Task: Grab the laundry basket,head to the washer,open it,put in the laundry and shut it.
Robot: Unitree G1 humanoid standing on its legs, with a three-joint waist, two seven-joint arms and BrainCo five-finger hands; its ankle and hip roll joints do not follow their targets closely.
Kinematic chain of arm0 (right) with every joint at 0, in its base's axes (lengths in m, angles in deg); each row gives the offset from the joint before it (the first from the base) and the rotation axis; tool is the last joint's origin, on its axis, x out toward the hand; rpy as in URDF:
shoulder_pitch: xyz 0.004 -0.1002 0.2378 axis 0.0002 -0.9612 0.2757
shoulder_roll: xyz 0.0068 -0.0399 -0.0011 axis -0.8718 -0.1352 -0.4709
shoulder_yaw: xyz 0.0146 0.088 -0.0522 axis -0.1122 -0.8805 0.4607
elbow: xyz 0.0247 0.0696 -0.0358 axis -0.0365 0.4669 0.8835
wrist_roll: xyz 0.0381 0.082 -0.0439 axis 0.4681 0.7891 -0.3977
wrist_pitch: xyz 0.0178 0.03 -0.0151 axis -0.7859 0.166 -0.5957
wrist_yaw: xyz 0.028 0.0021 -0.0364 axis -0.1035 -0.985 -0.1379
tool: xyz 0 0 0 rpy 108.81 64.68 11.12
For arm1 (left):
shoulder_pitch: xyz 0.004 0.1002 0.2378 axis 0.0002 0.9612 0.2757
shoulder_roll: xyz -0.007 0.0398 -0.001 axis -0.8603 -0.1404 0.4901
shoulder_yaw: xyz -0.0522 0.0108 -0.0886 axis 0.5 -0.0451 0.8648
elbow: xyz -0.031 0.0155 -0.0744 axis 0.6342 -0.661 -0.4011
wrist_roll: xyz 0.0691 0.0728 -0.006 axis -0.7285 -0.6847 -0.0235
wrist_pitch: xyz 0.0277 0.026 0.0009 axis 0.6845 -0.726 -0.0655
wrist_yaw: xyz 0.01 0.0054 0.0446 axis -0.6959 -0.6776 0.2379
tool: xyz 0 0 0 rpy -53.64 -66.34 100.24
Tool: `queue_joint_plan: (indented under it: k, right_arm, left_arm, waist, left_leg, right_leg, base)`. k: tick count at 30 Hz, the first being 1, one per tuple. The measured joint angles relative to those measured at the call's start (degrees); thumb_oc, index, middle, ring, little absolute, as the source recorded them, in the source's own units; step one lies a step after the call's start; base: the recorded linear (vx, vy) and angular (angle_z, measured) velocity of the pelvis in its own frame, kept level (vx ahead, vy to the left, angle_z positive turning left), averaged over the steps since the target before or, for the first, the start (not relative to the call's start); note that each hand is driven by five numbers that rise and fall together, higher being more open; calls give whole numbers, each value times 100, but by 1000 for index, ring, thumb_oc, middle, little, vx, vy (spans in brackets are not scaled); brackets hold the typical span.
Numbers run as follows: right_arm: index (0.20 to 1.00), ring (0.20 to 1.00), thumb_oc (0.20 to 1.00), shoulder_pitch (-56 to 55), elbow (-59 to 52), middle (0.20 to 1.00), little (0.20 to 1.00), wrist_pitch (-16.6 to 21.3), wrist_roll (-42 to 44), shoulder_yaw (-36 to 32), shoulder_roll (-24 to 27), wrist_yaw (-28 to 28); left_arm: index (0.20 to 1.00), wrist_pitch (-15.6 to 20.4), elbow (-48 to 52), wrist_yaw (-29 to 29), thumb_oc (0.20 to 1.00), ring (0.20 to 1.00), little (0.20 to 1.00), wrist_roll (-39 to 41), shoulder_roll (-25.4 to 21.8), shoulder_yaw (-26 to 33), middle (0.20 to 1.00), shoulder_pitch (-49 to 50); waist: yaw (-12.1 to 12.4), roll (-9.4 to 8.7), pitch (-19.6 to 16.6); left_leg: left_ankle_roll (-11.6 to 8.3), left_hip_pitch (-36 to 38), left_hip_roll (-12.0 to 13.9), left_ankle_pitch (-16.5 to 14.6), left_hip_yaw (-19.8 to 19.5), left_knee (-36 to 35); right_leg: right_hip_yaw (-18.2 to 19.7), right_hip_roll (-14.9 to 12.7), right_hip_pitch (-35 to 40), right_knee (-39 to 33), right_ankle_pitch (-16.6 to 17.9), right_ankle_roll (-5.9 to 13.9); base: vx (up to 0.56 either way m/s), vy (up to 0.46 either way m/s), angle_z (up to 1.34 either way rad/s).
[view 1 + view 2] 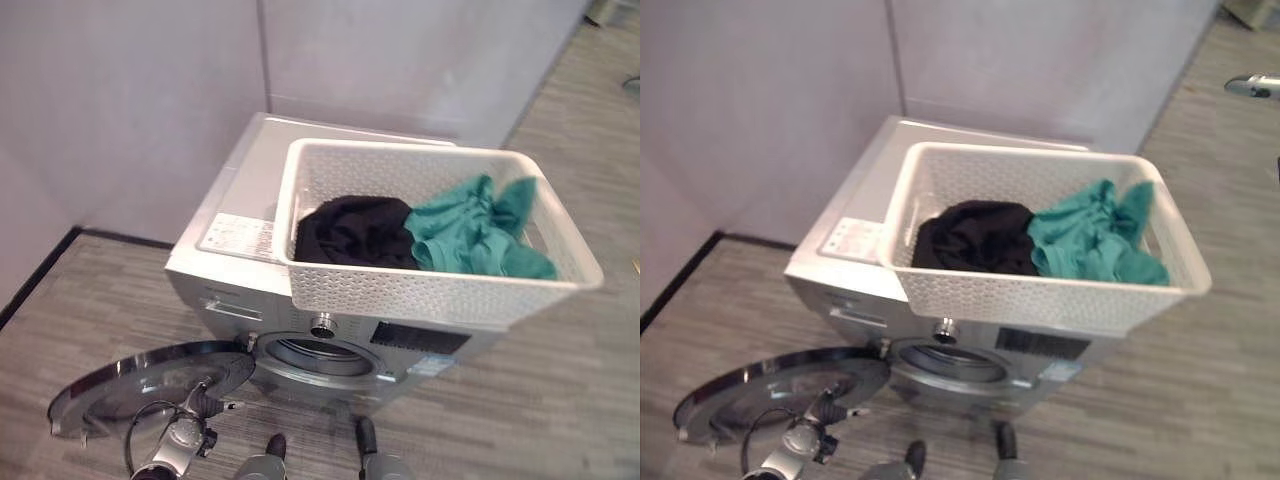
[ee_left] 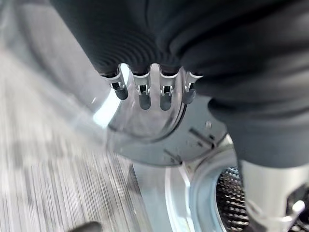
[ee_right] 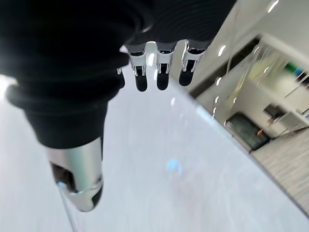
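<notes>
Washer [image 1: 240, 215] door [image 1: 150, 385] open at lower left, left hand [image 2: 152, 94] relaxed beside it; right hand [image 3: 159, 72] empty; laundry [image 1: 425, 235] remains in basket [image 1: 420, 290].

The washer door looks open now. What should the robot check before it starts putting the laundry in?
1. Washer door swung fully open: ok.
2. Drum opening unblocked: ok.
3. Laundry basket resting steadily on top of the washer: cannot tell, its front overhangs the edge.
4. Black garment and green garment inside the basket: ok.
5. Left hand free, fingers relaxed: ok.
6. Right hand free, holding nothing: ok.
</notes>
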Motion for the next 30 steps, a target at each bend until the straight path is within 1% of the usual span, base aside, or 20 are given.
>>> queue_joint_plan:
  k: [1,2,3,4,5,6,7,9,11,13,14,17,19,20,21,23,28,30]
  right_arm:
    - [1000,1000,1000,39,-277,1000,1000,-11,1,282,24,268]
    - [1000,1000,1000,-45,-796,1000,1000,-31,42,256,29,608]
    - [1000,1000,1000,-184,-1195,1000,1000,-49,66,278,89,816]
    - [1000,1000,1000,-279,-1643,1000,1000,-63,147,360,380,997]
    - [1000,1000,1000,140,-2297,1000,1000,-61,237,1063,968,1337]
    - [1000,1000,1000,335,-2605,1000,1000,-11,265,1457,1273,1508]
    - [1000,1000,1000,556,-2602,1000,1000,39,280,1720,1222,1641]
    - [1000,1000,1000,1178,-2495,1000,1000,-8,313,2366,1201,1831]
    - [1000,1000,1000,1333,-2585,1000,1000,5,344,2354,1216,2016]
    - [1000,1000,1000,1313,-2612,1000,1000,46,414,2333,1328,2121]
    - [1000,1000,1000,932,-2541,1000,1000,94,407,1941,1380,2178]
    - [1000,1000,1000,582,-2337,1000,1000,90,359,1651,1371,2217]
    - [1000,1000,1000,362,-2287,1000,1000,83,244,1650,1360,2228]
    - [1000,1000,1000,215,-2268,1000,1000,78,170,1669,1278,2243]
    - [1000,1000,1000,168,-2278,1000,1000,70,137,1687,1266,2317]
    - [1000,1000,1000,169,-2268,1000,1000,67,122,1714,1265,2348]
    - [1000,1000,1000,13,-2293,1000,1000,28,-29,1749,1265,2471]
    - [1000,1000,1000,18,-2288,1000,1000,-16,-50,1893,1264,2503]
  left_arm:
    - [1000,0,111,-39,1000,1000,1000,126,-11,59,1000,326]
    - [1000,-3,95,-127,1000,1000,1000,135,13,96,1000,538]
    - [1000,-4,93,-173,1000,1000,1000,135,18,130,1000,686]
    - [1000,12,73,-196,1000,1000,1000,137,75,140,1000,768]
    - [1000,6,-172,-244,1000,1000,1000,191,125,335,1000,766]
    - [1000,8,-212,-276,1000,1000,1000,304,115,358,1000,738]
    - [1000,14,-251,-300,1000,1000,1000,318,103,352,1000,709]
    - [1000,20,-391,-379,1000,1000,1000,340,171,350,1000,539]
    - [1000,26,-475,-444,1000,1000,1000,343,240,351,1000,337]
    - [1000,36,-490,-456,1000,1000,1000,342,264,437,1000,286]
    - [1000,42,-545,-493,1000,1000,1000,344,285,534,1000,282]
    - [1000,41,-563,-550,1000,1000,1000,348,276,537,1000,328]
    - [1000,41,-562,-557,1000,1000,1000,349,274,534,1000,371]
    - [1000,40,-581,-562,1000,1000,1000,352,278,524,1000,460]
    - [1000,38,-581,-565,1000,1000,1000,360,295,517,1000,529]
    - [1000,39,-583,-571,1000,1000,1000,363,331,510,1000,560]
    - [1000,48,-651,-622,1000,1000,1000,365,403,492,1000,564]
    - [1000,43,-731,-647,1000,1000,1000,367,408,470,1000,536]
  waist:
    - [35,-53,-120]
    - [28,-89,-113]
    - [-33,-136,-145]
    - [-63,-135,-163]
    - [-152,-141,-235]
    - [-155,-180,-262]
    - [-194,-238,-301]
    - [-199,-298,-339]
    - [-206,-302,-341]
    - [-296,-299,-339]
    - [-298,-294,-336]
    - [-361,-261,-314]
    - [-358,-245,-303]
    - [-340,-236,-298]
    - [-404,-226,-294]
    - [-411,-220,-292]
    - [-416,-206,-303]
    - [-416,-200,-307]
  left_leg:
    - [-32,58,65,22,47,-161]
    - [-115,84,154,77,18,-260]
    - [-106,202,162,119,88,-419]
    - [-111,259,188,126,119,-500]
    - [-144,340,193,155,140,-641]
    - [-152,390,220,163,156,-699]
    - [-153,435,247,163,151,-739]
    - [-154,485,270,164,182,-801]
    - [-154,568,252,164,263,-871]
    - [-155,570,240,163,263,-878]
    - [-152,574,225,160,280,-879]
    - [-127,582,210,139,313,-880]
    - [-115,615,222,125,385,-883]
    - [-110,659,242,104,468,-884]
    - [-109,655,246,103,489,-885]
    - [-109,655,264,103,545,-885]
    - [-108,632,270,103,594,-884]
    - [-107,631,266,102,596,-884]
  right_leg:
    - [-20,71,-3,-92,-29,-56]
    - [-83,104,5,-175,20,-131]
    - [-89,98,45,-264,109,-184]
    - [-95,95,120,-359,143,-208]
    - [-133,101,239,-599,296,-195]
    - [-111,125,309,-699,327,-210]
    - [-106,156,328,-702,327,-211]
    - [-94,182,325,-703,325,-212]
    - [-67,181,331,-703,321,-207]
    - [-76,140,332,-704,312,-195]
    - [-62,134,321,-704,309,-193]
    - [-32,158,306,-703,293,-197]
    - [26,177,305,-704,295,-199]
    - [119,184,303,-706,302,-209]
    - [136,190,279,-708,302,-213]
    - [168,204,260,-711,311,-222]
    - [237,221,206,-725,332,-225]
    - [238,218,205,-707,336,-226]
  base:
    - [70,-90,10]
    - [91,-148,-30]
    - [50,-102,-37]
    - [45,-87,-18]
    - [34,-39,-15]
    - [40,-28,-7]
    - [38,-26,-12]
    - [30,-20,-11]
    - [34,-10,-16]
    - [24,4,-6]
    - [12,9,-6]
    - [6,13,-8]
    - [5,14,-21]
    - [1,10,-29]
    - [-1,12,-26]
    - [-2,8,-11]
    - [1,4,-7]
    - [0,0,0]
